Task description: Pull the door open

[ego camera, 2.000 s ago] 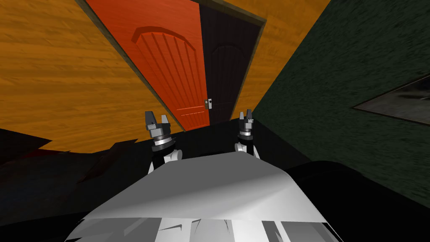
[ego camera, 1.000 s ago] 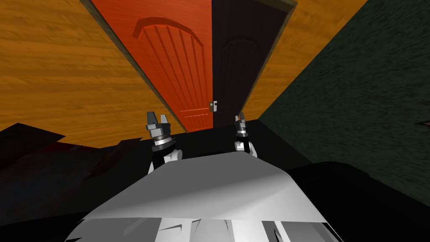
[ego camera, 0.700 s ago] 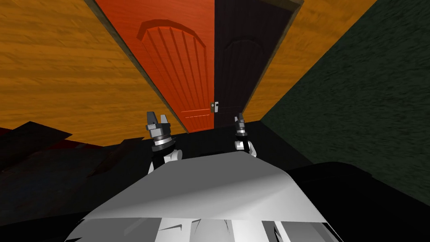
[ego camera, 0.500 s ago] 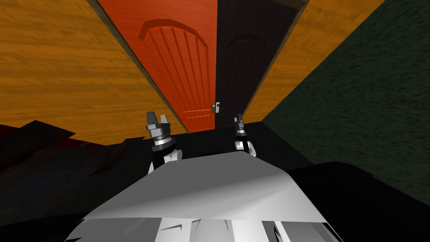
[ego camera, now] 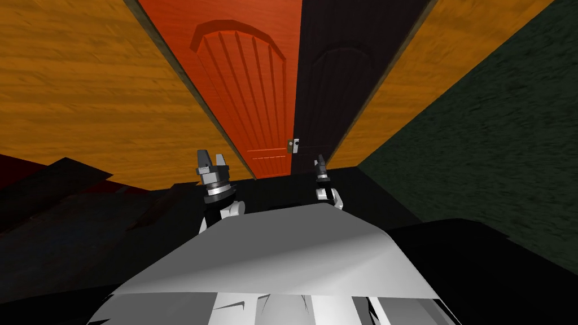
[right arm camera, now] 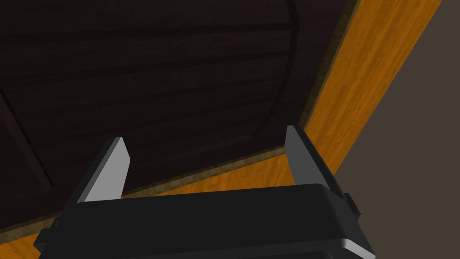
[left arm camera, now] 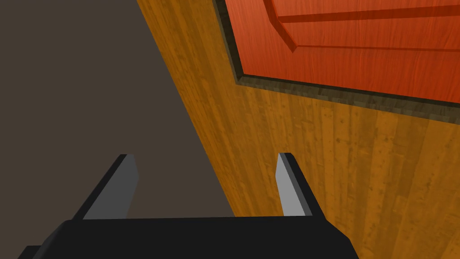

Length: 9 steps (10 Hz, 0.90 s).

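Door (ego camera: 265, 130): one double door with two leaves, set in an orange plank wall (ego camera: 84, 84) straight ahead.
- Red leaf (ego camera: 248, 84) on the left, dark leaf (ego camera: 338, 79) on the right.
- Each leaf has one arched, ribbed panel.
- The leaves meet edge to edge along the middle seam.
- One small handle plate (ego camera: 292, 146) sits low on that seam, pale with a dark spot. It is too small to tell its form.
- One dull, mossy frame (ego camera: 180, 73) runs round both leaves.

Surroundings: one dark green wall (ego camera: 497, 130) closes the right side. The floor (ego camera: 282, 189) is black.

Grippers: two, both raised, both apart from the door and touching nothing.
- Left gripper (ego camera: 211, 159) stands below the red leaf's outer edge. Its two fingers are spread wide with nothing between them. The left wrist view has it facing the plank wall, just beside a corner of the red leaf and the frame.
- Right gripper (ego camera: 320, 162) stands below the dark leaf, near the handle plate but apart from it, to its right and lower. Its two fingers gape wide and hold nothing. The right wrist view has it facing a corner of the dark leaf, with frame and plank wall alongside.
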Available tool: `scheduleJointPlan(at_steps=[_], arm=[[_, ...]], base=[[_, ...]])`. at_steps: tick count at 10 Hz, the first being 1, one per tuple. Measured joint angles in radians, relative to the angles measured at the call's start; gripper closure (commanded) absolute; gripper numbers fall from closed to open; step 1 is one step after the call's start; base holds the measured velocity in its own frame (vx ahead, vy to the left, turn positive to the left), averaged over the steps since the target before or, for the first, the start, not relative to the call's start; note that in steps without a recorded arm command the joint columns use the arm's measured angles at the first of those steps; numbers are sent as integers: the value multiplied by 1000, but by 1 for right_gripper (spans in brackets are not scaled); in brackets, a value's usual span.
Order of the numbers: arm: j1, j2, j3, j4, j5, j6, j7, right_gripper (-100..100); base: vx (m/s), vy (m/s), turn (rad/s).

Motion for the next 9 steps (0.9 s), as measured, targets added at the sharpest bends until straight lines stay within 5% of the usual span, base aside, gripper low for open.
scheduleJointPlan(at_steps=[9], arm=[[-122,-32,-61,222,43,73,-89,-100]], base=[[104,-1,89]])
